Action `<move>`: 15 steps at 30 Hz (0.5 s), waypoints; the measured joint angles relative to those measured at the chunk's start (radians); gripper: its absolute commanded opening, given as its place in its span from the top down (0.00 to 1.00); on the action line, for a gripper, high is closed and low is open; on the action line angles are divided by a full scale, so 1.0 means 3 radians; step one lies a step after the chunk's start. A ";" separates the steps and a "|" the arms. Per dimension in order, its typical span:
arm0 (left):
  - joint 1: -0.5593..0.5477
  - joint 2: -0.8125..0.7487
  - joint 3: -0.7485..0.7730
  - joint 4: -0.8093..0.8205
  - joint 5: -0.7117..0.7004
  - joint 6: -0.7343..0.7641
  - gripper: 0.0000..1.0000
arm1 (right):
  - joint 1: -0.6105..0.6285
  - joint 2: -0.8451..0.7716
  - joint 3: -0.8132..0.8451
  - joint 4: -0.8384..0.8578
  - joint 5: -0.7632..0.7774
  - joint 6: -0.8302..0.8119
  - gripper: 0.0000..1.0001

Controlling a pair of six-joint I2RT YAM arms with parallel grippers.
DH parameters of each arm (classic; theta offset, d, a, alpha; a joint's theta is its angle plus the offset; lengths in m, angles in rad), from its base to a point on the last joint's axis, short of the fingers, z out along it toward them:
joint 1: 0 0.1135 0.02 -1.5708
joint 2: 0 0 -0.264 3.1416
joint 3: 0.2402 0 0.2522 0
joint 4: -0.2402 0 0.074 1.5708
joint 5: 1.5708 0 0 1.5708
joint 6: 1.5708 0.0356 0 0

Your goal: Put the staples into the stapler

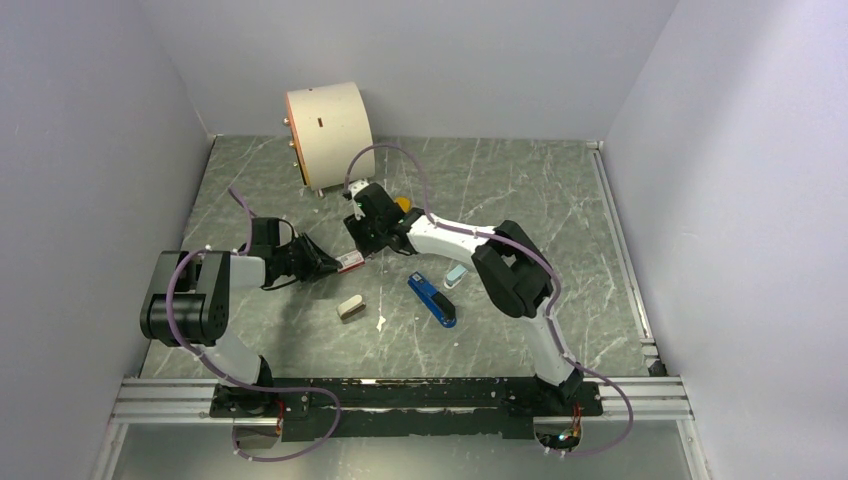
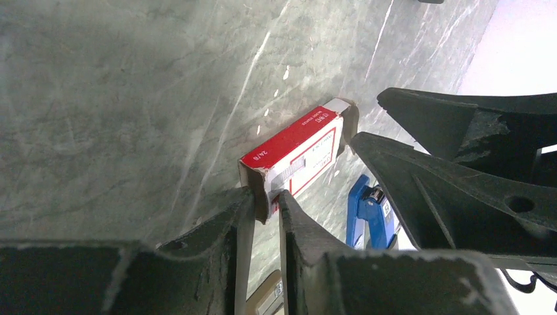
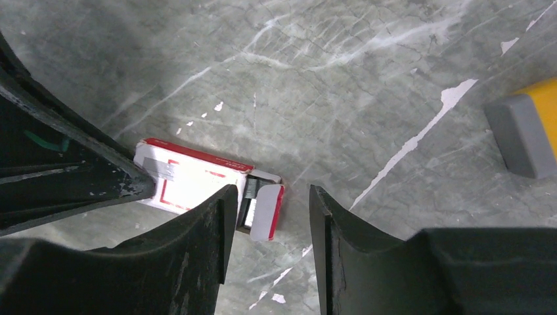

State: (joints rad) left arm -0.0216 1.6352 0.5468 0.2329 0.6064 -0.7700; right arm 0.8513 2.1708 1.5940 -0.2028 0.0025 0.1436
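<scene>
red-and-white box (image 1: 349,261) with end flap open, beige block (image 1: 350,307), pale-blue block (image 1: 455,275), cream drum (image 1: 328,128)

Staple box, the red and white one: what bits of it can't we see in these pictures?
Right wrist view: inside the box is only a dark slot behind its open flap; staples cannot be counted.
Left wrist view: a little of the box's near end is hidden behind the fingers of the left tool; the right tool covers part of the stapler.
Top view: the box is too small; its print is unreadable.
</scene>
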 measured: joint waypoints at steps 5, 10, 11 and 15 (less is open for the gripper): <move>0.0000 0.0006 0.0001 0.0000 0.0000 -0.0001 0.76 | 0.0009 0.0031 0.0032 -0.0072 0.0053 -0.0047 0.65; 0.0000 0.0008 0.0001 0.0000 0.0000 -0.0001 0.77 | 0.0013 0.0064 0.0067 -0.0181 0.0153 -0.0071 0.75; 0.0000 0.0006 0.0001 0.0000 0.0000 -0.0001 0.78 | 0.0013 0.0066 0.0067 -0.0201 0.0184 -0.0074 0.77; 0.0000 0.0006 0.0001 0.0000 0.0000 -0.0001 0.79 | 0.0013 0.0066 0.0069 -0.0238 0.0257 -0.0085 0.85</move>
State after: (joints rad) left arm -0.0216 1.6371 0.5472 0.2329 0.6064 -0.7704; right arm 0.8551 2.1906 1.6146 -0.2741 0.0795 0.1181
